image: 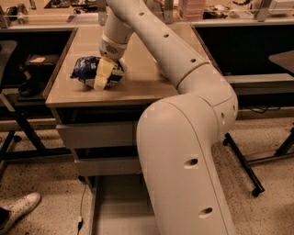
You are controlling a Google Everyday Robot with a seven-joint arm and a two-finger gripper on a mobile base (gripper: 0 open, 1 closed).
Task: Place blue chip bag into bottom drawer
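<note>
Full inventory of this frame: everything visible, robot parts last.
chip bag: 1, dark blue and white, left part of the tabletop, under the tool
table: 1, tan top, centre
drawer fronts: 2, grey, below the tabletop
bottom drawer: 1, grey, pulled open, near the floor
shoe: 1, white, floor at bottom left
arm: 1, white, centre-right foreground
tool: 1, pale yellow, down on the chip bag

Speckled floor (41, 179), pale with small dark dots. In the middle, a light brown table top (133, 89) with grey drawer fronts (96, 135) under it. Black wheeled leg (241, 165) at the right, dark desk frame (18, 133) at the left. Messy shelf (216, 9) far behind. Warm yellow light. Gripper (103, 75) low over the left side of the table top.
</note>
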